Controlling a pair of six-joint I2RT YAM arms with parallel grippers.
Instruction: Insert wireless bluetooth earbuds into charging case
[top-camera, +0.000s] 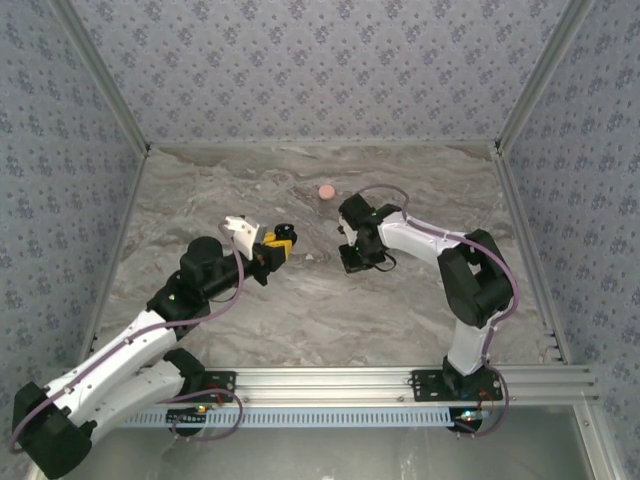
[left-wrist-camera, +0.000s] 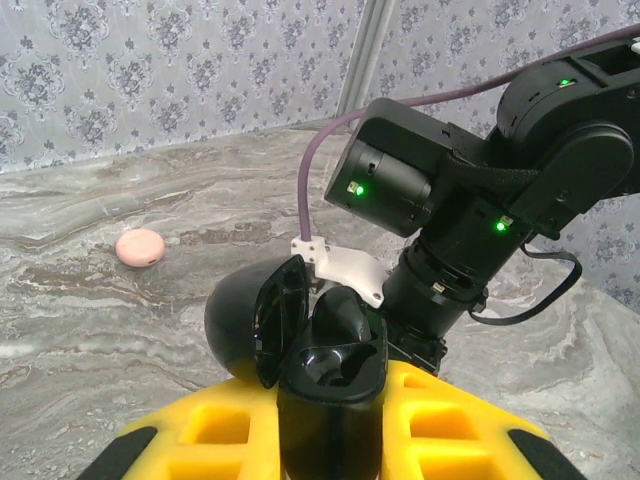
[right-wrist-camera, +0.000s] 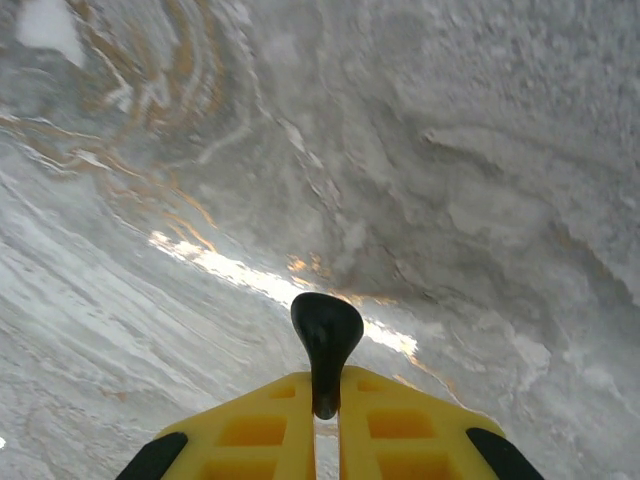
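Gripping case (left-wrist-camera: 330, 400), earbud (right-wrist-camera: 325, 338) over open table (top-camera: 300, 320)

Left arm (top-camera: 130, 350): we see it fold back into the lower left corner of the top view, with the forearm running up and right toward centre.
Left gripper (top-camera: 277, 245): just left of centre; the yellow fingers (left-wrist-camera: 450, 425) are closed on the open charging case (left-wrist-camera: 330, 410).
Right arm (top-camera: 470, 285): it rises from the lower right and bends at the elbow, and the white forearm points left.
Right wrist (left-wrist-camera: 440, 200): we find it at the upper right of the left wrist view, with green lights lit.
Right gripper (top-camera: 352, 258): just right of centre; the fingers (right-wrist-camera: 250, 430) are pinched on an earbud (right-wrist-camera: 325, 335).
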